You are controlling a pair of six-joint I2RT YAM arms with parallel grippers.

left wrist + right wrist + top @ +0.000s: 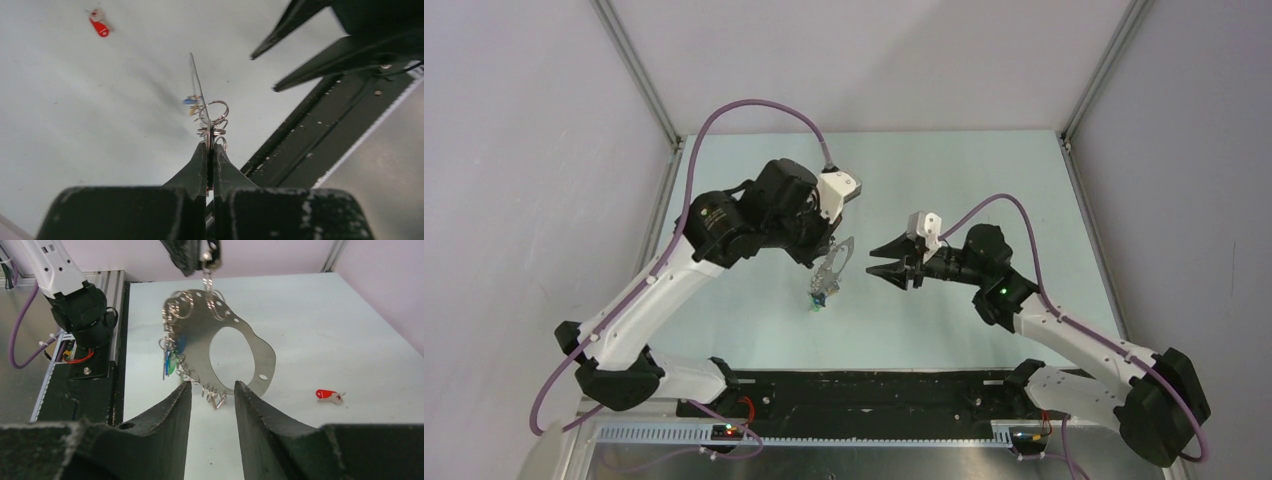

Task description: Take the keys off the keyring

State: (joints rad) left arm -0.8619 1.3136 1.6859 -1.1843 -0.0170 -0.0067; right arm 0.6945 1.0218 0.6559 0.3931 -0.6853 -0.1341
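Observation:
The keyring [199,337] is a flat grey oval metal loop hanging upright above the table, also seen in the top view [836,258]. My left gripper [210,147] is shut on its top edge, among small wire rings [215,117]. Keys with blue and green tags [170,359] hang on its left rim, and small empty wire rings hang along the bottom. One red-tagged key [327,395] lies loose on the table, also in the left wrist view [100,27]. My right gripper [212,387] is open and empty, its tips just short of the keyring's lower rim.
The black base rail [874,390] runs along the near edge of the table. The left arm's base [82,315] with its purple cable stands at the left. The right gripper's fingers [325,60] show at the upper right of the left wrist view.

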